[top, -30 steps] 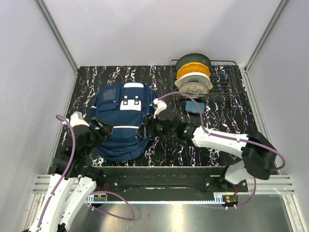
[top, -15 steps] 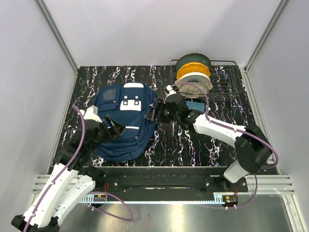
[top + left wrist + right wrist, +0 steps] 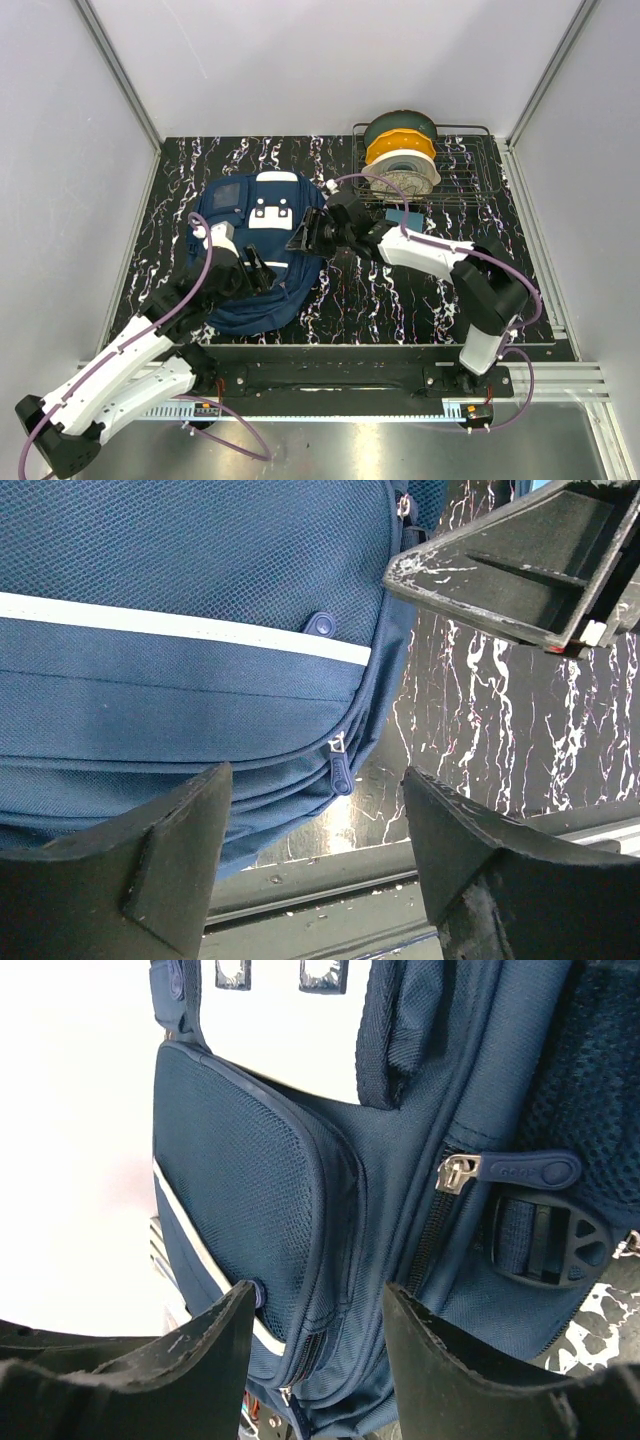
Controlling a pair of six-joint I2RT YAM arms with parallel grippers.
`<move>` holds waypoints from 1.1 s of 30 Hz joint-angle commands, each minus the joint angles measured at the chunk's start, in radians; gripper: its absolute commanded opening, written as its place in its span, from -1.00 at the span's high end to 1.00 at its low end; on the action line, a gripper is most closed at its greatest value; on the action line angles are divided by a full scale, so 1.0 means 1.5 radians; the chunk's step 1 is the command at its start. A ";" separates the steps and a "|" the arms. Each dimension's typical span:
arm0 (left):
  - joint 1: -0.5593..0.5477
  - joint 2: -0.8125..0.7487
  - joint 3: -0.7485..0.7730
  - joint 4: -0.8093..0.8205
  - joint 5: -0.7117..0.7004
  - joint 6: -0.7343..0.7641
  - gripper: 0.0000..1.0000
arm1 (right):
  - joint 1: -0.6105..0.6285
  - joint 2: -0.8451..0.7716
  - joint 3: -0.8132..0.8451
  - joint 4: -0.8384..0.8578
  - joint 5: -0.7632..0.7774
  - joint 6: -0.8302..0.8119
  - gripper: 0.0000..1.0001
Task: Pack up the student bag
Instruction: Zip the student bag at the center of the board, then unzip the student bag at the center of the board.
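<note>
**Closed bag, two empty end effectors: the bag may be dragged and not opened**

The desk point(image 3: 400, 300), black with white veins, carries everything. The student bag point(image 3: 250, 312) lies flat at the left centre of the top view, front side up. Its zips look closed, so I judge that packing has not begun. The wire rack point(image 3: 470, 190) with plates and bowls stands at the upper right, well apart from the bag.

The left end effector point(image 3: 258, 272) hovers over the lower part of the bag, jaws wide and nothing between them. The right end effector point(image 3: 305, 238) is at the bag's right edge, also spread and empty.

The main danger is that the fabric is soft and nothing fixes the bag. If one arm pulls a zip while the other does not hold the bag down, the whole bag may slide on the desk. The two arms are near each other, so they could also collide. The zipper pull point(image 3: 520, 1171), at the right of the right wrist view, is small. The fingers may close instead on the strap buckle point(image 3: 545, 1240) just below it, or on loose cloth.
</note>
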 commanded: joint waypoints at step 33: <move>-0.181 0.198 0.054 -0.016 -0.167 -0.193 -0.15 | 0.002 0.023 0.057 0.025 -0.023 0.018 1.00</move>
